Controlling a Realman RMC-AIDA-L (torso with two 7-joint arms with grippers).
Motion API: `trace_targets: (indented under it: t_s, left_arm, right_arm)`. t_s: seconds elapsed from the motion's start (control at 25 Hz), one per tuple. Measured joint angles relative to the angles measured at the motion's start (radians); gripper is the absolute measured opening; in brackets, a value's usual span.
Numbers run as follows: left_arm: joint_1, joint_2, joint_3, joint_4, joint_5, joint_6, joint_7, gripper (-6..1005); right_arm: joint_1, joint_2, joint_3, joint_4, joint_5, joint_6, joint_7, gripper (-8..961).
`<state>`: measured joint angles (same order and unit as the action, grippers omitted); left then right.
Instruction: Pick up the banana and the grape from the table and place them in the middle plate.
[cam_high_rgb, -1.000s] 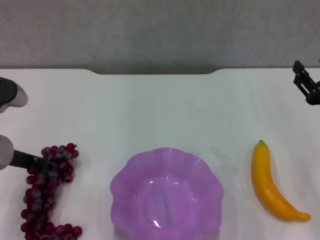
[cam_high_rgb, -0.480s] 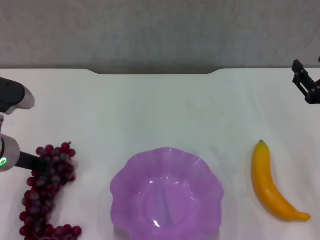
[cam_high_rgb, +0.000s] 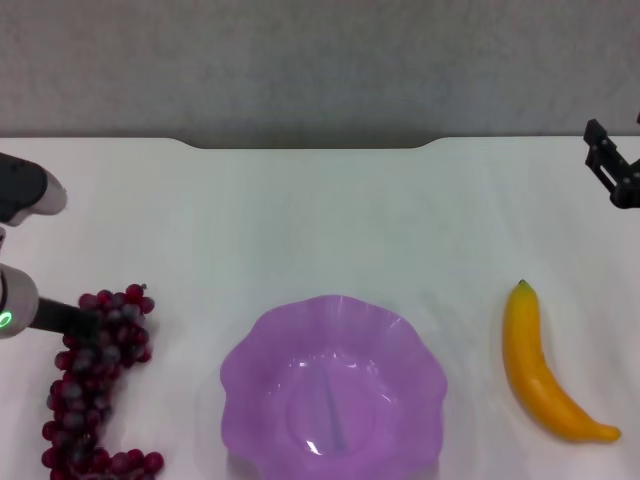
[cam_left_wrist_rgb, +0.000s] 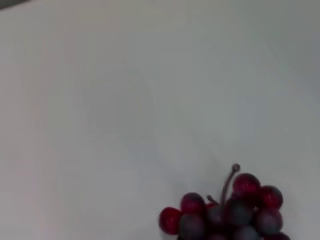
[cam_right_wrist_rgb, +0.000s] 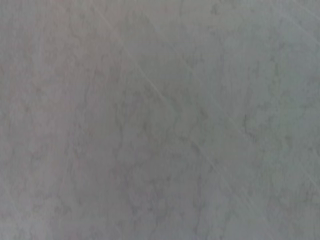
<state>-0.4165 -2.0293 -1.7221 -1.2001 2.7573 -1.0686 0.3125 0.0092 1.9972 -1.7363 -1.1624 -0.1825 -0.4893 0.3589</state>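
The grape (cam_high_rgb: 92, 385) is a long dark red bunch lying on the table (cam_high_rgb: 330, 220) at the front left. My left gripper (cam_high_rgb: 85, 322) reaches in from the left edge and sits at the top end of the bunch. In the left wrist view the bunch's top grapes (cam_left_wrist_rgb: 227, 212) and their stem show close by. The purple scalloped middle plate (cam_high_rgb: 240, 352) stands at the front centre with nothing in it. To its right lies the yellow banana (cam_high_rgb: 538, 368), stem end pointing away from me. Far from it, my right gripper (cam_high_rgb: 612, 168) hangs at the right edge.
The table's far edge has a shallow notch (cam_high_rgb: 310, 146) against a grey wall. The right wrist view shows only the grey wall.
My left arm has shifted a little to the right at the top of the bunch, and the upper grapes were nudged slightly. The right arm, banana and plate have not moved.
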Motion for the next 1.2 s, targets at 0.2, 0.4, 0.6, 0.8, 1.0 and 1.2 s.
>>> trace_targets:
  t_s: [0.2, 0.4, 0.6, 0.8, 1.0, 1.2]
  left_arm:
    - [0.049, 0.000, -0.002, -0.080, 0.002, 0.026, -0.006, 105]
    - [0.097, -0.002, -0.014, -0.195, -0.001, 0.047, -0.005, 103]
    - [0.182, -0.004, -0.009, -0.325, -0.025, 0.113, -0.003, 98]
    - [0.241, -0.003, -0.006, -0.449, -0.043, 0.139, 0.001, 96]
    - [0.264, -0.002, -0.027, -0.526, -0.129, 0.157, 0.055, 88]
    - [0.268, -0.001, -0.071, -0.579, -0.319, 0.165, 0.190, 89]
  right_arm:
    - [0.000, 0.000, 0.000, 0.002, 0.000, 0.005, 0.000, 613]
    - [0.004, 0.000, -0.003, 0.002, -0.001, 0.027, 0.000, 613]
    - [0.005, 0.001, -0.003, 0.003, -0.002, 0.029, 0.000, 613]
    - [0.005, 0.002, -0.003, 0.003, -0.002, 0.029, 0.000, 612]
    - [0.005, 0.002, -0.003, 0.003, -0.002, 0.029, 0.000, 612]
    - [0.006, 0.002, -0.003, 0.004, -0.002, 0.029, 0.000, 613]
